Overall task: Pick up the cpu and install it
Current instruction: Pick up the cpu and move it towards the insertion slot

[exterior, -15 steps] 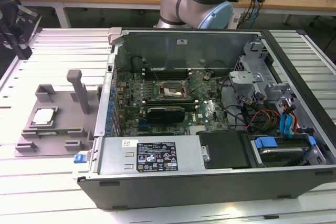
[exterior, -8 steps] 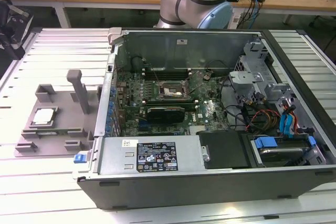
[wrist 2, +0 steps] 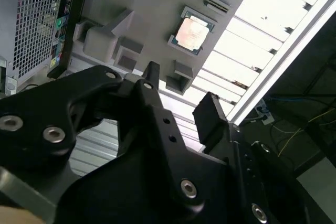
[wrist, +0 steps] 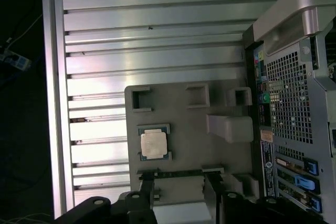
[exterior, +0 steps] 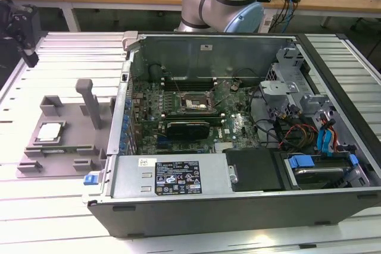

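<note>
The cpu (exterior: 49, 131) is a small silvery square lying flat in a recess of the grey plastic tray (exterior: 65, 156), at the exterior view's left beside the computer case. Both wrist views show the cpu (wrist 2: 191, 32) (wrist: 153, 144) on the tray (wrist: 184, 129). My gripper (exterior: 28, 56) hangs high over the slatted table, behind and above the tray and well apart from the chip. In both wrist views the gripper (wrist 2: 180, 85) (wrist: 179, 182) stands open with nothing between its black fingers. The black socket (exterior: 196, 105) with a metal frame sits on the motherboard inside the case.
The open computer case (exterior: 238, 165) lies on its side, with cables, a black card (exterior: 187, 128) and drive bays (exterior: 321, 165) inside. A tall grey post (exterior: 89, 102) rises from the tray near the case wall. The arm's base (exterior: 223, 4) stands behind the case.
</note>
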Motion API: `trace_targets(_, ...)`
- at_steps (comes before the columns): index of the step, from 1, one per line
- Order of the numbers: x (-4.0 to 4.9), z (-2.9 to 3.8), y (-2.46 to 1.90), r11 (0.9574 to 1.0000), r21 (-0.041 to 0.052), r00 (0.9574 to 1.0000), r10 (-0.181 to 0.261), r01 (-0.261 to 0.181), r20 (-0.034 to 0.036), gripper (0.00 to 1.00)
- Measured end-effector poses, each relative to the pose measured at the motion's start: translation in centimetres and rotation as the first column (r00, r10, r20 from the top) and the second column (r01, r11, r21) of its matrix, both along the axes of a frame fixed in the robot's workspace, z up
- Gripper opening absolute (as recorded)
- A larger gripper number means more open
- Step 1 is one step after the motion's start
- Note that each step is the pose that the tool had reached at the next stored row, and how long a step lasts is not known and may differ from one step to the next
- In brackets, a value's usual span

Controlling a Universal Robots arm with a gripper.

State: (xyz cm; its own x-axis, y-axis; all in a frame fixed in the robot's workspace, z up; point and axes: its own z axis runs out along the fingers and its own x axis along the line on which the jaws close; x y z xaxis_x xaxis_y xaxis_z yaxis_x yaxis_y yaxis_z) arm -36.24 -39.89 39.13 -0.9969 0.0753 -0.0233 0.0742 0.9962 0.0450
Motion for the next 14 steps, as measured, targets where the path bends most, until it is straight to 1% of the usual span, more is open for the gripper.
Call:
trace_targets(2,-0.01,0.00,0.00,1.0000,0.0001,1.0000,0.000,0.000,0.0001,0.66)
trace_targets(5,-0.01,-0.06,0.00,1.0000,-0.0001,1.0000,0.000,0.000,0.0000,0.66)
trace_targets(14,-0.01,-0.88,0.00,1.0000,0.0000,1.0000,0.000,0.000,0.0000,0.66)
